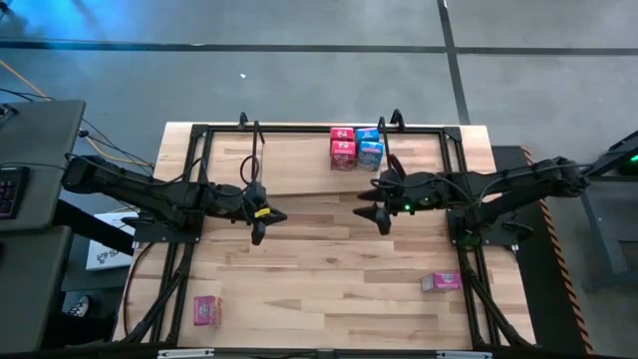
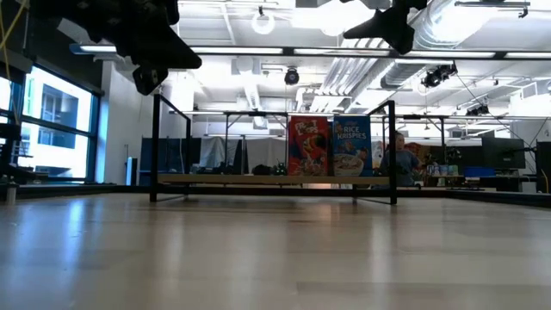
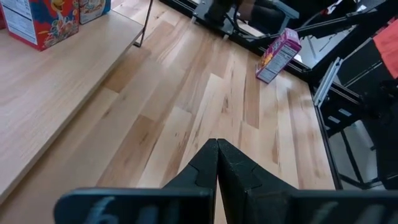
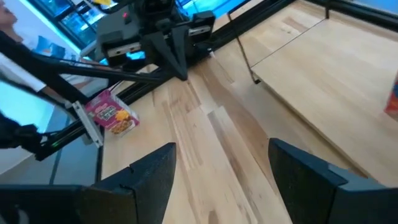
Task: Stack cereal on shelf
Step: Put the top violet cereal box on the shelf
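we see two red cardboard cereal boxes (image 1: 343,148) and two blue cardboard cereal boxes (image 1: 370,149) upright, touching, on the wire-framed wooden shelf (image 1: 299,160) at the tabletop's far edge | two pink boxes lie near the front corners (image 1: 207,310) (image 1: 441,282) | left gripper (image 1: 258,231) mid-table, fingers together, empty | right gripper (image 1: 377,199) just in front of the shelf, fingers apart, empty

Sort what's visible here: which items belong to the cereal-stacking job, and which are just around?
Job items:
- two red cereal boxes and two blue cereal boxes, on the shelf
- pink box by the right arm's base
- pink box near the table's front left corner

Just around:
- keyboard off the table
- person in the background
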Action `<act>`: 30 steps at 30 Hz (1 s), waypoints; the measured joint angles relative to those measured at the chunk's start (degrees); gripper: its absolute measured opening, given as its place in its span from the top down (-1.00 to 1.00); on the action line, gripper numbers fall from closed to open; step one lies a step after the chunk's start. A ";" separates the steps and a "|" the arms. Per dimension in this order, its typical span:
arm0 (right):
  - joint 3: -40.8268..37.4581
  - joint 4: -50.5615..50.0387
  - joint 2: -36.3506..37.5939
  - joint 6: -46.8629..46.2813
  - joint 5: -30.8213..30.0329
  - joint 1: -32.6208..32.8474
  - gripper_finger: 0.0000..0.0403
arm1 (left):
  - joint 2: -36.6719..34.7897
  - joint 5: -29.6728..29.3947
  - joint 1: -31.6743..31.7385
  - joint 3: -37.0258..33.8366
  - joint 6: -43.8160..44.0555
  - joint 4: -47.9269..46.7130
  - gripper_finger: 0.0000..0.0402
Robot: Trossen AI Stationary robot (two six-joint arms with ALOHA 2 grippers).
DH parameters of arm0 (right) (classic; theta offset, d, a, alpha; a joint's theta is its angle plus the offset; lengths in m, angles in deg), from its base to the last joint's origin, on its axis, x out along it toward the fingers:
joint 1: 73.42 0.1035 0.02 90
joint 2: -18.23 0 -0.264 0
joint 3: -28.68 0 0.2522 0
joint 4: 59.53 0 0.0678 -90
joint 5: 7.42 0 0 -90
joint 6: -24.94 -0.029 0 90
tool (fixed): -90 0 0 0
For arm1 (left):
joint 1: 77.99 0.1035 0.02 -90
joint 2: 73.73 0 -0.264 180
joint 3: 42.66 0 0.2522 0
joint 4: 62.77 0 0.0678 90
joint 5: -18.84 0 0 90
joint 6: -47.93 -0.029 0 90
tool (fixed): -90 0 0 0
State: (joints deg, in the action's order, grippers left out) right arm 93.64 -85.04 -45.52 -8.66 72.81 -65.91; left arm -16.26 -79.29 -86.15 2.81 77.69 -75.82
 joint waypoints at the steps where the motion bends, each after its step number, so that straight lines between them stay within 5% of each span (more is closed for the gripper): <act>1: 0.00 0.18 0.00 0.00 0.55 0.00 -0.24 | 0.00 -0.07 0.00 0.00 0.00 0.00 1.00; 6: 1.84 -0.05 0.17 -1.97 10.12 -0.61 -0.24 | 0.00 -0.10 0.00 0.00 0.20 0.03 1.00; 10: 10.74 -18.81 -0.01 -2.55 18.22 0.33 -0.24 | 0.00 -0.10 0.00 0.00 0.22 0.03 1.00; 17: 22.06 -50.28 -2.18 -10.21 16.98 11.73 -0.24 | 0.00 -0.14 0.00 0.00 1.62 0.02 1.00; 25: 17.31 -56.27 -2.29 -22.68 16.27 32.15 -0.24 | 0.00 -0.66 0.00 0.00 1.62 -0.02 1.00; 30: 12.12 -54.91 -2.32 -27.94 13.63 38.75 -0.24 | 0.00 -2.68 0.00 0.00 1.57 -0.02 1.00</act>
State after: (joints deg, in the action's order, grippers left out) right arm 105.76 -139.95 -47.84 -36.61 86.44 -27.16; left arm -16.26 -81.97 -86.15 2.81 79.26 -75.84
